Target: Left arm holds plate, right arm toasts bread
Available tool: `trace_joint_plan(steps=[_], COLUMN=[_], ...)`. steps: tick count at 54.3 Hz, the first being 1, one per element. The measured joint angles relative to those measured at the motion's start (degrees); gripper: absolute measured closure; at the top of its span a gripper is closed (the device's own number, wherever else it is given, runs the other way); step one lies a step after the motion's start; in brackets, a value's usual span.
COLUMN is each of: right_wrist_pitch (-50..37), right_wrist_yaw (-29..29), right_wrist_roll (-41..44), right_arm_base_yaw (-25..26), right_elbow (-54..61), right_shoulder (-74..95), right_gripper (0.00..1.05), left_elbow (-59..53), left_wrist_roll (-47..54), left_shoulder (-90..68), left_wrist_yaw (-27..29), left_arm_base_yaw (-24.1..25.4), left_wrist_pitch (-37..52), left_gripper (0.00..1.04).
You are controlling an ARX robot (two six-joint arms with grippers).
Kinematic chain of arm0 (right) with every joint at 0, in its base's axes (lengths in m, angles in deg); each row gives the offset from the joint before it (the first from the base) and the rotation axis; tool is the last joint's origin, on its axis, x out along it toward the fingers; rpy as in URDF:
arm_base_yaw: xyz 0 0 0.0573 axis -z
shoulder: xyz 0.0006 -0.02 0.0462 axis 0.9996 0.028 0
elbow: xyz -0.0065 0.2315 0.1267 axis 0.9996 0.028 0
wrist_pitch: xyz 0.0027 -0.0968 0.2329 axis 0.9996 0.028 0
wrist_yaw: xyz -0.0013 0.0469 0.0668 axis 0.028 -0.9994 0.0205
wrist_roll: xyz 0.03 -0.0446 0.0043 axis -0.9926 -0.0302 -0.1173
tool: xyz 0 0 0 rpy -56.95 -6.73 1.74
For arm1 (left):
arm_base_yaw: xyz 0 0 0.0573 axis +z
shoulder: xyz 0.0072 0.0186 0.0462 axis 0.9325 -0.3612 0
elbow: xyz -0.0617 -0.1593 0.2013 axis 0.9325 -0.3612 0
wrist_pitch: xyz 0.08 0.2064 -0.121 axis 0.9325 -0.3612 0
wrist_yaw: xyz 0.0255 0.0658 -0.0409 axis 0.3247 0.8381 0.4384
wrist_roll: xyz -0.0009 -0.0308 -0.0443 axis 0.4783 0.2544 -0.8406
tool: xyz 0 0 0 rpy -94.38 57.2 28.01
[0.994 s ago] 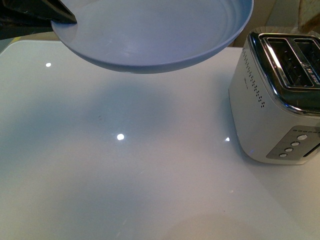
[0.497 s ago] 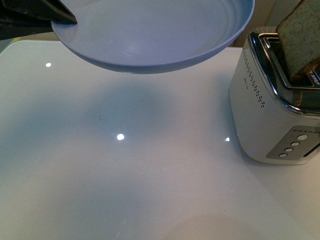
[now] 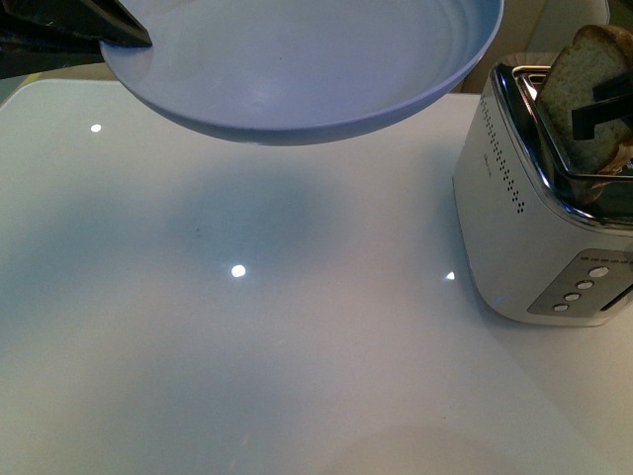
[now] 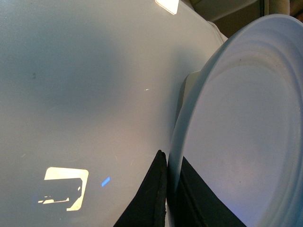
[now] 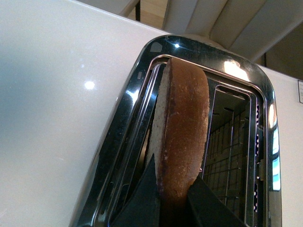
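A glossy white table point(image 3: 297, 376) is filling the front view, throwing back small dots of lamp light. The toaster point(image 3: 514, 208) is standing at the right edge of the frame, partly cut off by it. The plate point(image 3: 297, 69) is hanging in the air along the top of the frame and casting a soft shadow on the table below; the whole middle and lower left of the table is lying open.

From the front, only a black wedge of the left gripper point(image 3: 117, 28) is showing in the upper left corner. The left wrist camera is showing more: the two black fingers point(image 4: 151, 194) are pinching the plate's rim, one on each face, closed tight on it.

The right wrist camera is looking down along the bread point(image 5: 182, 118), which is standing on edge, partly down in one slot. The chrome rim is leaving little room around it. The right gripper point(image 5: 173, 201) is clamping the slice between narrowly parted fingers. The neighbouring slot point(image 5: 232, 156) is showing its wire grid.
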Motion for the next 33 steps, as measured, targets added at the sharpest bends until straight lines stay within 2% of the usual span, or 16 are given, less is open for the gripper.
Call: trace_joint_plan(steps=[6, 10, 15, 21, 27, 33], right_wrist_pitch=[-0.52, -1.07, -1.62, -2.14, -2.19, -1.07], right_wrist_yaw=[-0.7, -1.51, -2.03, -3.98, -5.75, -8.0], right_wrist_roll=[-0.57, -1.84, -3.26, -7.08, -10.05, -12.81], right_arm_base_yaw=[0.09, 0.33, 0.7, 2.05, 4.57, 7.98], right_elbow=[0.42, 1.38, 2.49, 5.2, 8.55, 11.8], right_shoulder=[0.0, -0.17, -1.16, -6.82, -15.06, -23.65], right_gripper=[0.82, 0.66, 0.54, 0.29, 0.09, 0.09], left_elbow=[0.0, -0.02, 0.0, -0.02, -0.02, -0.02], left_wrist_roll=[0.0, 0.0, 0.0, 0.02, 0.09, 0.24], left_shoulder=[0.0, 0.0, 0.0, 0.0, 0.0, 0.0], left_wrist_yaw=[-0.04, -0.04, -0.09, -0.11, -0.09, -0.07], left_arm_base_yaw=[0.02, 0.0, 0.0, 0.0, 0.02, 0.11], left_wrist_pitch=[0.02, 0.09, 0.11, 0.35, 0.42, 0.42], left_gripper=[1.02, 1.02, 1.02, 1.02, 1.02, 1.02])
